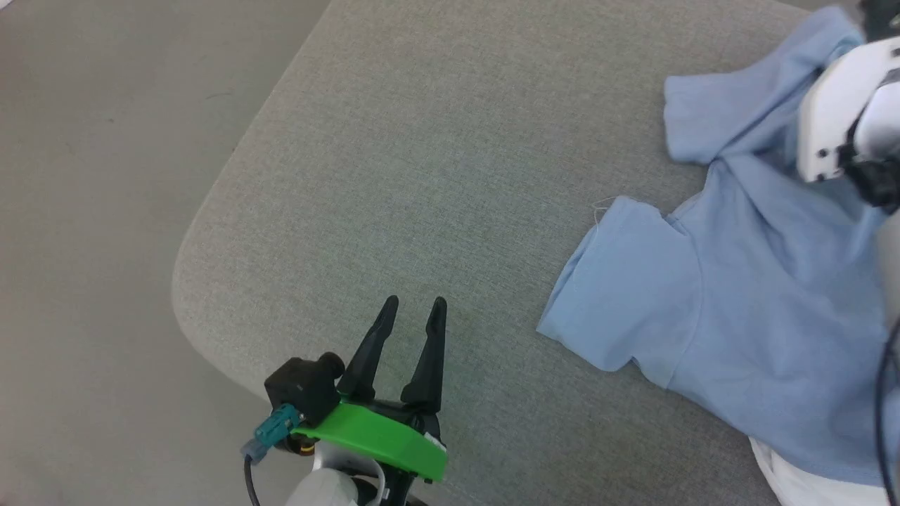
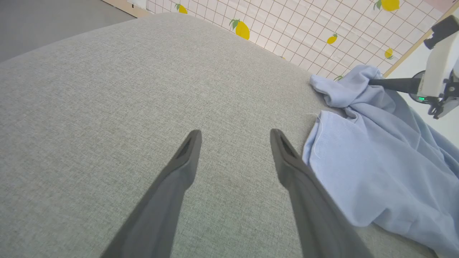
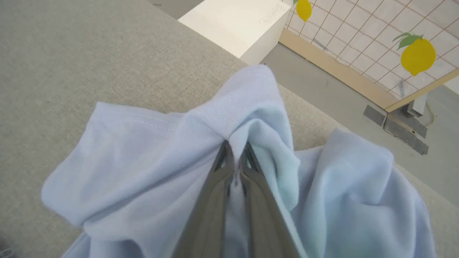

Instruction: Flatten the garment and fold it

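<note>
One firm pinch: right gripper (image 3: 235, 147) pressed together on a bunched fold of the light blue shirt (image 1: 759, 302). Left gripper (image 1: 413, 303) spread, sleeve (image 1: 619, 295) near its right. Draw outward slowly, keeping cloth taut.

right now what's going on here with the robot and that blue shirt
A two-armed robot is starting on a light blue soft knit short-sleeved shirt that lies rumpled on a grey woven fabric cushion. Its right claw is shut on a bunched fold of the shirt. The left claw is open over bare cushion beside one sleeve, holding nothing. The shirt is neither flat nor folded yet.
</note>
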`<state>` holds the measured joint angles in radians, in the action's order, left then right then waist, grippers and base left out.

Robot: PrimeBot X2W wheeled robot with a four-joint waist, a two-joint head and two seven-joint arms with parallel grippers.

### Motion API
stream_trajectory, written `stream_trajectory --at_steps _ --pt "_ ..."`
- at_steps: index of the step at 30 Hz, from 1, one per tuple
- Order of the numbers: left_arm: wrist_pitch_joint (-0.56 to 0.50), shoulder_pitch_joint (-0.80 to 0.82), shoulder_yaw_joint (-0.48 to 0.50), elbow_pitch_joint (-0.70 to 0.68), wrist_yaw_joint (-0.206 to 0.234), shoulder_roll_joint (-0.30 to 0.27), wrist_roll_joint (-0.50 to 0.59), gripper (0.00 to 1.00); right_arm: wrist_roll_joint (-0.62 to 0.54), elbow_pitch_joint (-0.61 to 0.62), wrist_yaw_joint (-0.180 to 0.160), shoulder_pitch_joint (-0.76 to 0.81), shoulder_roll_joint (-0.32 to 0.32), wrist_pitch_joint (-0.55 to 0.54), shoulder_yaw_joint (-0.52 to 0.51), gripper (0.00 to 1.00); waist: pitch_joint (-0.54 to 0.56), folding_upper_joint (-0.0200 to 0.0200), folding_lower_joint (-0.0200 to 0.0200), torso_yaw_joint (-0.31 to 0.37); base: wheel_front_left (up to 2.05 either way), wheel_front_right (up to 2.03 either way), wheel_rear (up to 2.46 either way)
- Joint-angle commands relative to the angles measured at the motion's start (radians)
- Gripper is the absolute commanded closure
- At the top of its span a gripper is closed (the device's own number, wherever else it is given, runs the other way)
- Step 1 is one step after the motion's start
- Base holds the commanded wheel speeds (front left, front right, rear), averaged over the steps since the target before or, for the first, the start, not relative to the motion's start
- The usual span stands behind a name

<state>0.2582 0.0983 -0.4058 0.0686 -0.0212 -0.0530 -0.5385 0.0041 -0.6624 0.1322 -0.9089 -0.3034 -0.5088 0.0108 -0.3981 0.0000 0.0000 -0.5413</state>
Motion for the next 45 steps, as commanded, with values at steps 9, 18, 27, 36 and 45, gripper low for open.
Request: stream_trajectory --at_steps 9,18,27,36,45 --pt "0.004 0.010 0.028 0.002 0.001 0.003 0.015 0.00 0.071 -0.049 -0.002 -0.071 0.081 0.026 0.042 0.00 0.040 0.0000 0.0000 0.087 0.00 0.00 0.00" --pt "0.004 -0.018 0.089 0.001 -0.004 0.003 0.087 0.00 0.251 0.236 -0.002 0.107 0.068 0.114 0.037 0.00 0.153 0.0000 0.0000 0.226 0.00 0.00 0.00" --pt "0.004 -0.068 0.138 -0.020 -0.007 -0.014 0.134 0.00 0.215 0.692 -0.002 0.554 0.168 0.253 -0.132 0.00 0.203 0.0000 0.0000 0.339 0.00 0.00 0.00" --pt "0.004 -0.134 0.165 -0.034 0.003 -0.029 0.146 0.00 0.220 0.844 -0.002 1.018 0.252 0.556 -0.255 0.00 0.236 0.0000 0.0000 0.403 0.00 0.00 0.00" --pt "0.001 -0.171 0.174 -0.047 0.017 -0.050 0.157 0.00 0.341 0.686 -0.002 1.127 0.253 0.733 -0.203 0.00 0.269 0.0000 0.0000 0.455 0.00 0.00 0.00"
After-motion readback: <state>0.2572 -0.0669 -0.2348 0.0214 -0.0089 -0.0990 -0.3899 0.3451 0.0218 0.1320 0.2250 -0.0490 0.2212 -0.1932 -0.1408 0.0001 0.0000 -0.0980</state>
